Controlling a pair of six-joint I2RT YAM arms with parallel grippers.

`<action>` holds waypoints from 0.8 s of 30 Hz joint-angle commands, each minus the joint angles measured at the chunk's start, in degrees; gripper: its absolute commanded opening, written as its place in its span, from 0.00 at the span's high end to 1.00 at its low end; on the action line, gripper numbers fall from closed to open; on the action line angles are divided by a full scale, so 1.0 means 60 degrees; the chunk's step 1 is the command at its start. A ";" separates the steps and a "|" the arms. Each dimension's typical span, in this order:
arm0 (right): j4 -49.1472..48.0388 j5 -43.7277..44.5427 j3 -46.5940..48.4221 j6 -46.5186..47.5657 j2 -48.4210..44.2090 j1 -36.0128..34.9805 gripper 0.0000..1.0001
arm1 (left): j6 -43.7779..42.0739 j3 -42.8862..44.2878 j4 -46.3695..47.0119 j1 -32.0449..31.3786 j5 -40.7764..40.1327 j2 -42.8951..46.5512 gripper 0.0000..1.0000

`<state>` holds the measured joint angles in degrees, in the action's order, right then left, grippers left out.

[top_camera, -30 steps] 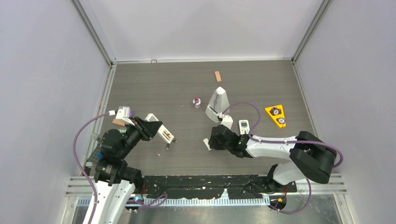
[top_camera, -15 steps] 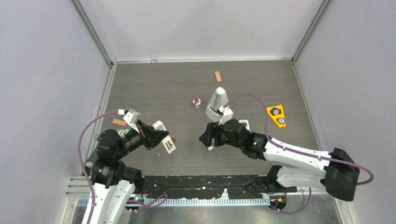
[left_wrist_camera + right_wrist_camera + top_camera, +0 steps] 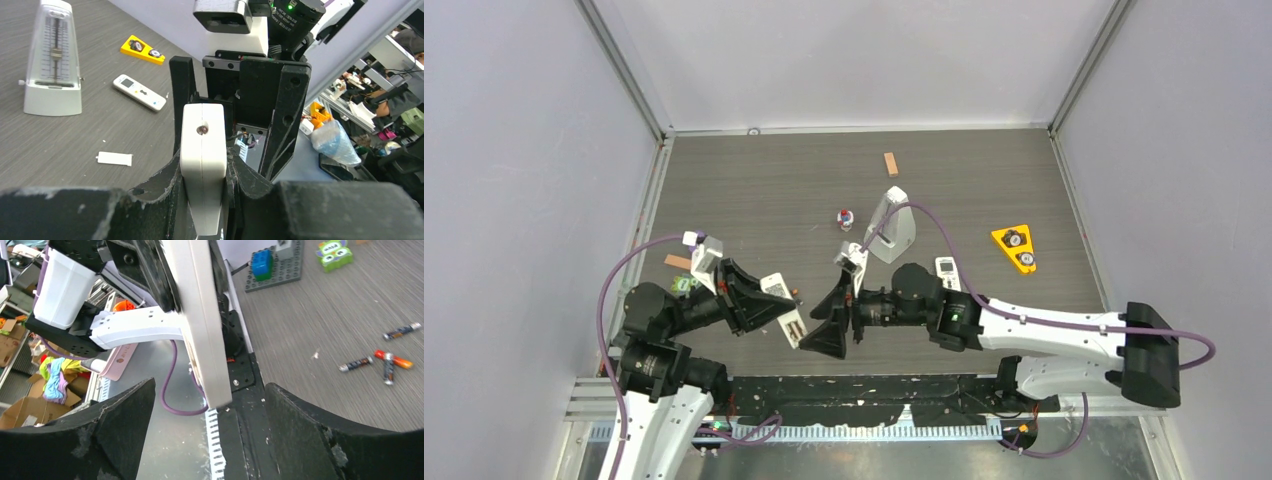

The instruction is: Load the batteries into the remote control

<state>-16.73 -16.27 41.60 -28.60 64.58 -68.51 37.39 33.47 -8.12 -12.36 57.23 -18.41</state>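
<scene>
The remote control [image 3: 784, 308] is held above the table [image 3: 984, 180] in the left gripper [image 3: 205, 190], its free end between the spread fingers of the right gripper [image 3: 207, 405]. The batteries [image 3: 387, 360] are laid on the table nearby. Behind, a metronome [image 3: 892, 228] is stood, with a smaller remote [image 3: 946, 268] to its right.

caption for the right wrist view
Open right gripper flanks the remote held in the left gripper, batteries loose on the table.

I grip the long slim white plastic remote control [image 3: 202, 150] on edge, off the table [image 3: 100, 130], in my left claw [image 3: 204, 192]. Its small white cover [image 3: 114, 158] lies flat at nine o'clock. Several thin dark batteries [image 3: 356, 363] with orange-red ends lie scattered on the table.
</scene>
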 commanded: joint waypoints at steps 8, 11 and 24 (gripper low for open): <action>-0.1409 -0.0180 0.1064 -0.0508 0.1248 -0.0641 0.40 | 0.1272 0.0052 0.1288 0.0039 0.0806 0.0171 1.00; -0.1974 0.0073 0.0959 -0.0885 0.1446 -0.0666 0.67 | 0.1748 -0.0097 0.1929 0.0038 0.0780 0.0286 0.92; -0.2893 0.0873 0.0461 -0.2092 0.1613 -0.0531 0.69 | 0.2026 -0.0830 0.2043 0.0039 -0.0030 0.0586 1.00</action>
<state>-28.27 -17.67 43.68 -36.32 74.54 -72.62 53.36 28.10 4.78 -12.08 59.22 -16.45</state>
